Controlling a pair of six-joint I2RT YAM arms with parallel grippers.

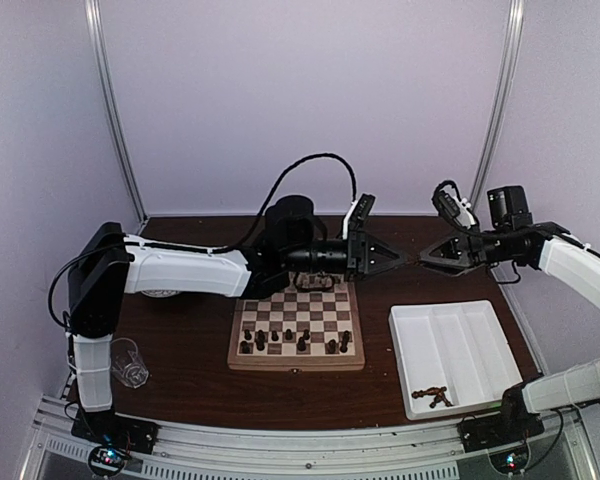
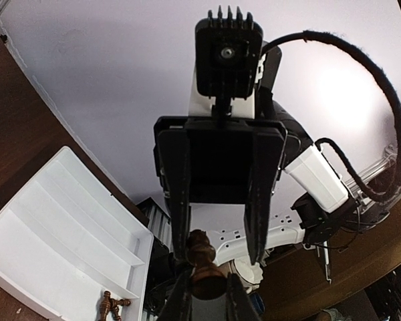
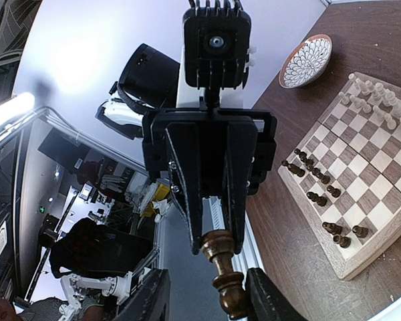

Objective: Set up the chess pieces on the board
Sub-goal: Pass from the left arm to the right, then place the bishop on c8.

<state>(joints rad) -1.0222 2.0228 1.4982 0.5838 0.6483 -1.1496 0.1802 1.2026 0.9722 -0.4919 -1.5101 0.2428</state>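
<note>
Left gripper (image 1: 400, 257) and right gripper (image 1: 424, 259), black and wedge-shaped, tip to tip above a dark wooden table (image 1: 180, 340).
From above, a checkered wooden board (image 1: 296, 364) and a white divided plastic tray (image 1: 450, 340) are seen nearer the bases. At the left wrist, a turned, glossy dark brown chess piece (image 2: 204, 264) is clamped between the left gripper's fingers. At the right wrist, the right gripper's fingers (image 3: 264, 297) are spread apart on either side of it.

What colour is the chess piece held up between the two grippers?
Dark brown. The chess piece shows clearest in the right wrist view.
</note>
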